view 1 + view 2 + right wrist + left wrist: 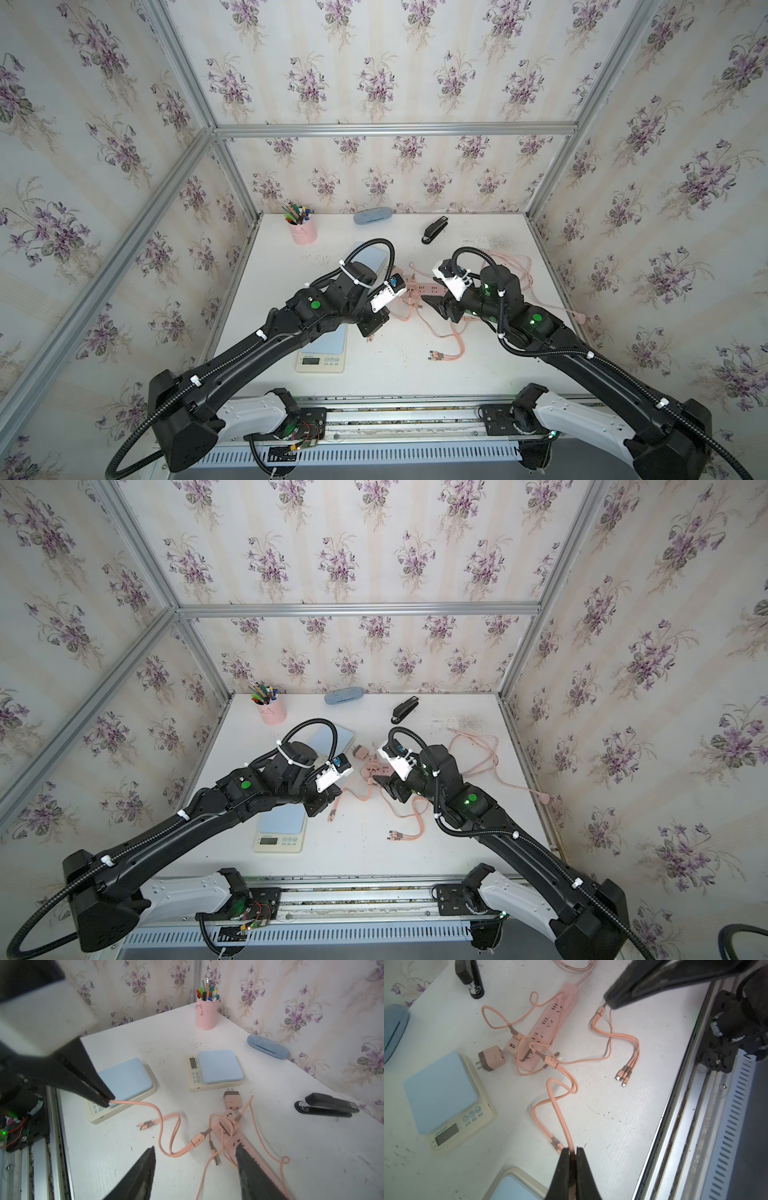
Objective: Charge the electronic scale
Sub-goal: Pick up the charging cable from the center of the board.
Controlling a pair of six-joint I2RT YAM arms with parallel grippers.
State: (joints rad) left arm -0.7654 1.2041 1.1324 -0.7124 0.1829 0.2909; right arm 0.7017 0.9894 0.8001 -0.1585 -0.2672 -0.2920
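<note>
Left gripper (572,1152) grips the pink cable (564,1126) tightly beside a scale (124,1076), presumably to plug it in. Right gripper (196,1169) stands open, empty, above the power strip (550,1022).

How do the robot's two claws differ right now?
The left gripper is shut, pinching a pink cable; the right gripper is open and holds nothing. The left gripper sits beside a blue-topped scale; the right gripper hovers by the pink power strip. Both are black, with two tapered fingers.
</note>
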